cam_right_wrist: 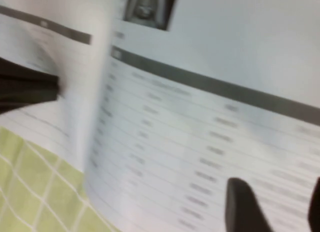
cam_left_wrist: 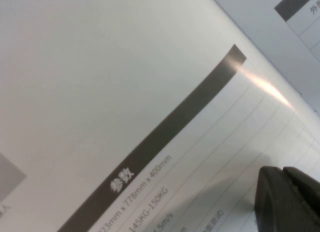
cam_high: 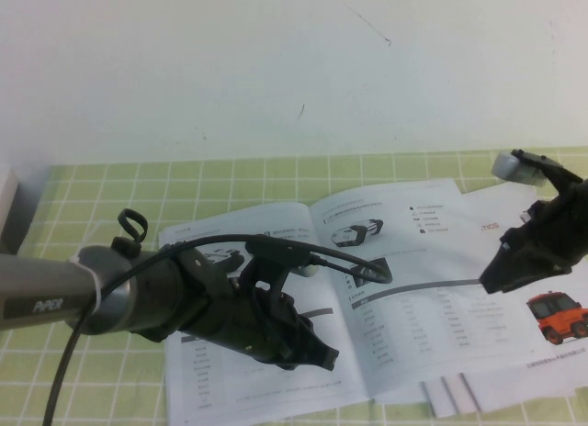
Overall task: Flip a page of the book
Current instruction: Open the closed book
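The book (cam_high: 276, 226) lies open on the green checked cloth. Its right page (cam_high: 432, 297) shows a black-and-white vehicle photo and grey-barred tables, and also appears in the right wrist view (cam_right_wrist: 200, 117). My left gripper (cam_high: 320, 357) is low over the left page near the spine; in the left wrist view (cam_left_wrist: 287, 197) it is shut, tips on the printed table. My right gripper (cam_high: 491, 279) hangs over the right page's outer edge; in the right wrist view (cam_right_wrist: 280, 212) it is open and empty just above the page.
Loose white sheets with an orange truck (cam_high: 556, 316) lie under the book at the right. More sheets (cam_high: 455, 394) stick out below it. The green checked cloth (cam_high: 92, 215) covers the table. A white wall stands behind.
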